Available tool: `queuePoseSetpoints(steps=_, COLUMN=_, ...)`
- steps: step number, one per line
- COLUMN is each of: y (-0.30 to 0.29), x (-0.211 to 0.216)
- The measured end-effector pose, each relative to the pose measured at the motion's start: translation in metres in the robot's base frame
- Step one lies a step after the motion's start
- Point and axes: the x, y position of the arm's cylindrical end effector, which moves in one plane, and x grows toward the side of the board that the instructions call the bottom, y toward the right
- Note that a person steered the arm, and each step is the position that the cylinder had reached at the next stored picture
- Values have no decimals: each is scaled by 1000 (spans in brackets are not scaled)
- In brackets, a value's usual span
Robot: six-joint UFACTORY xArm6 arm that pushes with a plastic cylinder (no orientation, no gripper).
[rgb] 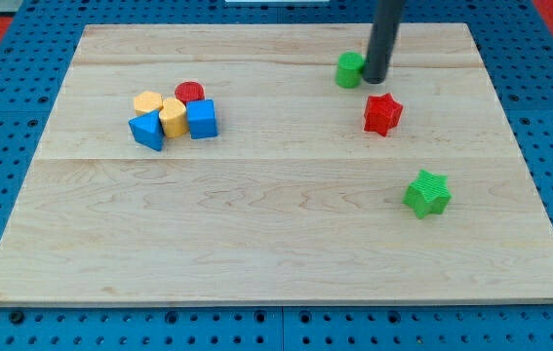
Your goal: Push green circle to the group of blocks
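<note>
sitting at 3 o'clock of green circle [350, 70], my tip [375, 79] touches it, grasping nothing; group of blocks [174, 117] well apart at 8 o'clock, push barely begun.

Bright even light, soft shadows, sharp

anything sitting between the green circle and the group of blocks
Nothing: in the camera view, bare board runs from the green circle left to the group of blocks. My tip touches the circle's right side.
</note>
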Motion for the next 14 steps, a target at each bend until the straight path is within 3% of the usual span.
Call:
queuePoseSetpoints(steps=1, y=-35, x=-8)
queuePoseSetpoints(steps=3, y=-8, x=-46)
queuePoseSetpoints(steps=4, y=-45, x=-67)
queuePoseSetpoints(steps=5, y=-83, x=-59)
queuePoseSetpoints(steps=7, y=-4, x=-47)
queuePoseSetpoints(steps=8, y=-34, x=-12)
queuePoseSetpoints(steps=11, y=-94, x=-55)
queuePoseSetpoints(steps=14, y=-188, x=-41)
